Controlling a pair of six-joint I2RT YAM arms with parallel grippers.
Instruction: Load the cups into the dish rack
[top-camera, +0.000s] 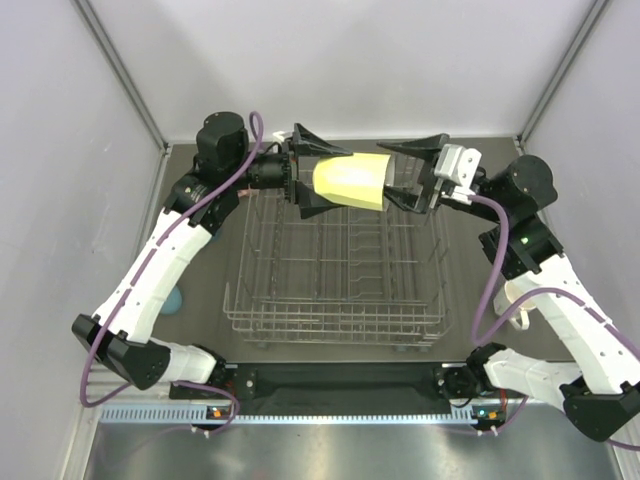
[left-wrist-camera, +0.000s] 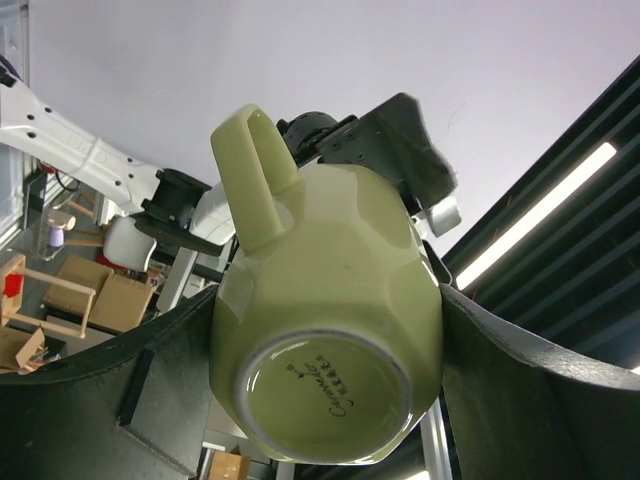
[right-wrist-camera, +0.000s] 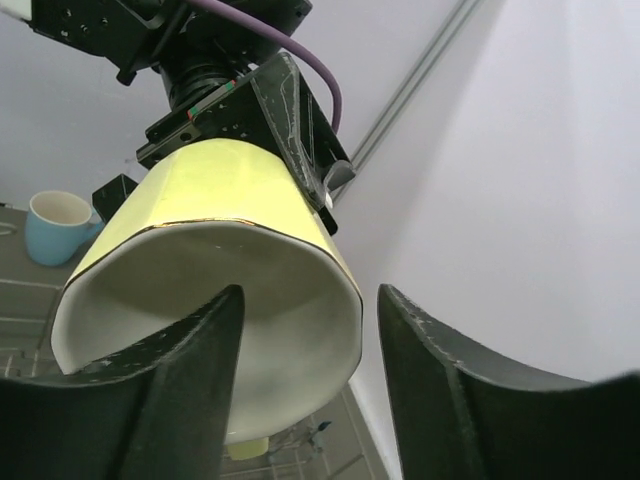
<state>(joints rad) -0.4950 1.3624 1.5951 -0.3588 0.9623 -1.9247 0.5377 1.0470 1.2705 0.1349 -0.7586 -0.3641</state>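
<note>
The yellow cup (top-camera: 352, 180) lies on its side in the air above the far edge of the dish rack (top-camera: 330, 325). My left gripper (top-camera: 335, 180) is shut on its base end; the left wrist view shows the cup's underside and handle (left-wrist-camera: 330, 270) between the left gripper (left-wrist-camera: 325, 395) fingers. My right gripper (top-camera: 392, 174) is open at the cup's mouth. In the right wrist view the right gripper (right-wrist-camera: 310, 300) has one finger inside the mouth of the cup (right-wrist-camera: 220, 200) and the other outside its rim. The rack holds no cups.
A blue cup (right-wrist-camera: 58, 226) stands upright on the dark table left of the rack, partly hidden behind my left arm in the top view (top-camera: 175, 298). Pale walls enclose the table on three sides. A white cup is on the table right of the rack.
</note>
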